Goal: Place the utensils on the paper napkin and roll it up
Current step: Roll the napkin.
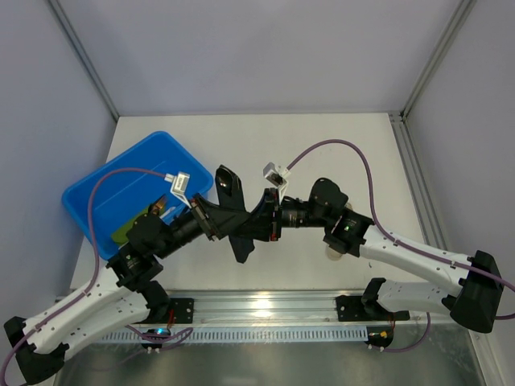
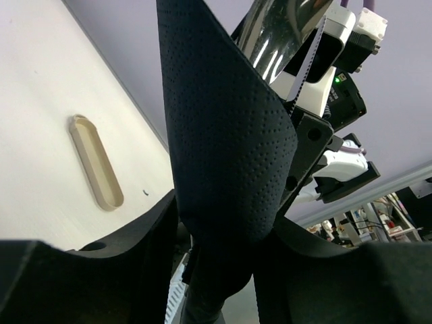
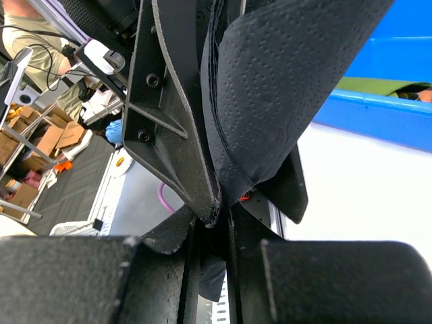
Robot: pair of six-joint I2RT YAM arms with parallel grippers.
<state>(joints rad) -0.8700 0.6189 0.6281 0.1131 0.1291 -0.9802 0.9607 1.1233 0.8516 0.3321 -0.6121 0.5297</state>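
The paper napkin point(image 1: 241, 248) is a black dotted roll held in the air between both arms, above the middle of the table. In the left wrist view the napkin point(image 2: 229, 135) fills the gap between the jaws of my left gripper point(image 2: 226, 223), which are closing on it from both sides. Shiny silver utensils point(image 2: 273, 34) stick out of its far end. My right gripper point(image 3: 212, 226) is pinched shut on a lower fold of the napkin point(image 3: 277, 88). From above, the left gripper point(image 1: 225, 221) and the right gripper point(image 1: 261, 221) meet at the roll.
A blue tub point(image 1: 129, 189) sits at the left of the table and shows in the right wrist view as a blue tub wall point(image 3: 398, 67). A beige oval piece point(image 2: 94, 162) lies on the white tabletop. Metal rails run along the near edge.
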